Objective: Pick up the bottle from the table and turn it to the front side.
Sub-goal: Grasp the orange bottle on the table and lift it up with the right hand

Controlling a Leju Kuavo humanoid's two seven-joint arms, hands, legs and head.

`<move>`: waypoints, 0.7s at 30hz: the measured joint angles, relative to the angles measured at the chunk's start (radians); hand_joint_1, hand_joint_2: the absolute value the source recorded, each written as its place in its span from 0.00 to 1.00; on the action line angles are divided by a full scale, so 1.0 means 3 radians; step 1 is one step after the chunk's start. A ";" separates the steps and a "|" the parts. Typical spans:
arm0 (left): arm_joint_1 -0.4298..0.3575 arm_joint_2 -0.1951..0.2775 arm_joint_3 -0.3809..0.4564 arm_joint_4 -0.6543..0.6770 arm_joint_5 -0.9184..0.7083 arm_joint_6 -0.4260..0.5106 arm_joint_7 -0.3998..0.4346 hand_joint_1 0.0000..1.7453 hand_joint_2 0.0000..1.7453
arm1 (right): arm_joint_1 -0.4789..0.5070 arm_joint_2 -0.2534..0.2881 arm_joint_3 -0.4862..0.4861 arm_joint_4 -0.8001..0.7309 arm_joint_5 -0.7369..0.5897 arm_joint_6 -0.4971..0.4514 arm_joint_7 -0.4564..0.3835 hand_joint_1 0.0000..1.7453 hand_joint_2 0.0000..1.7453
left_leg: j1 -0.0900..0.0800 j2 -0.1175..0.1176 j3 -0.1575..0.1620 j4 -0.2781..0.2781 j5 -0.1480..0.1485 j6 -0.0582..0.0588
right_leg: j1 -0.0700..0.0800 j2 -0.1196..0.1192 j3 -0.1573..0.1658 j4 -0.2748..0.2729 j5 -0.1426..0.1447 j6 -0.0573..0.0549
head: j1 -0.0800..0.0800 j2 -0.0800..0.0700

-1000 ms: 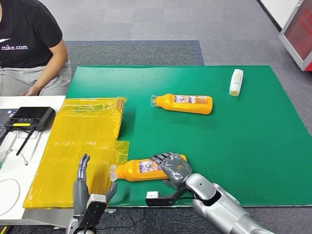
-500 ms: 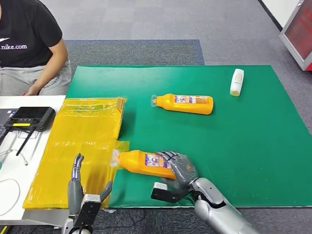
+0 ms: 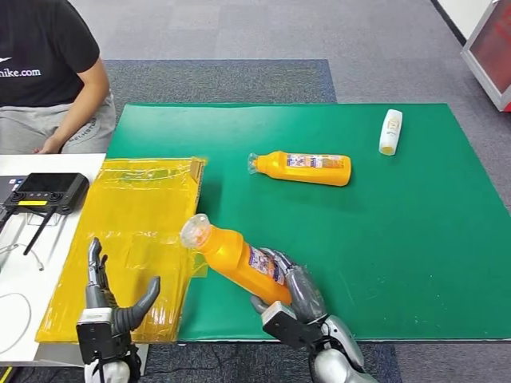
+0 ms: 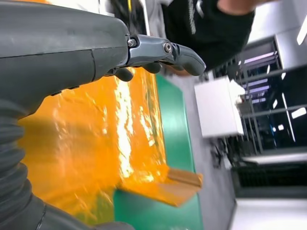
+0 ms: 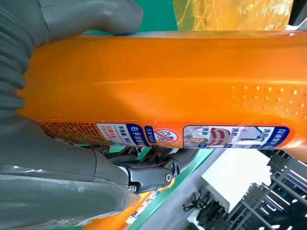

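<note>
Right hand (image 3: 293,297) gripped orange bottle (image 3: 238,257), tilted, cap up-left, above near tabletop (image 3: 391,239) edge; left hand (image 3: 112,307) open, empty.

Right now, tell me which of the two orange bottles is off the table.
The near orange bottle, gripped by the right hand and tilted with its capped end raised over the yellow bag. The far orange bottle lies flat on the green mat.

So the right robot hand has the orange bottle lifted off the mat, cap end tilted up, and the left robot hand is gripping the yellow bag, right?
Not quite. The left robot hand holds nothing; the head view shows it open above the yellow bag. The right robot hand does hold the orange bottle lifted, cap up.
</note>
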 joint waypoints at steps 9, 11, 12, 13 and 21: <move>0.0004 -0.0030 -0.0158 -0.0342 0.0491 -0.0812 0.0181 0.00 1.00 | 0.0040 0.0113 -0.0016 0.0083 0.0065 -0.0250 -0.0028 1.00 1.00 | 0.0000 0.0000 -0.0002 0.0000 0.0000 0.0000 | -0.0001 0.0000 -0.0002 0.0000 0.0000 0.0001 | 0.0000 0.0000; -0.0002 -0.0026 -0.0225 -0.0370 0.0435 -0.0820 0.0155 0.00 1.00 | 0.0039 0.0128 -0.0027 0.0106 0.0053 -0.0279 -0.0047 1.00 1.00 | 0.0000 0.0000 -0.0002 0.0000 0.0000 0.0000 | -0.0001 0.0000 -0.0002 0.0000 0.0000 0.0001 | 0.0000 0.0000; -0.0004 -0.0022 -0.0261 -0.0386 0.0399 -0.0810 0.0135 0.00 1.00 | 0.0037 0.0136 -0.0035 0.0119 0.0048 -0.0295 -0.0057 1.00 1.00 | 0.0000 0.0000 -0.0002 0.0000 0.0000 0.0000 | -0.0001 0.0000 -0.0002 0.0000 0.0000 0.0001 | 0.0000 0.0000; -0.0006 -0.0018 -0.0298 -0.0404 0.0371 -0.0800 0.0120 0.00 1.00 | 0.0036 0.0144 -0.0044 0.0133 0.0043 -0.0309 -0.0066 1.00 1.00 | 0.0000 0.0000 -0.0002 0.0000 0.0000 0.0000 | -0.0001 0.0000 -0.0003 0.0000 0.0000 0.0001 | 0.0000 0.0000; -0.0023 0.0014 -0.0498 -0.0494 0.0408 -0.0864 0.0122 0.00 1.00 | 0.0035 0.0182 -0.0093 0.0209 0.0025 -0.0343 -0.0085 1.00 1.00 | 0.0000 0.0000 -0.0004 0.0000 0.0000 0.0000 | 0.0000 0.0000 -0.0004 0.0000 0.0000 0.0000 | 0.0001 0.0000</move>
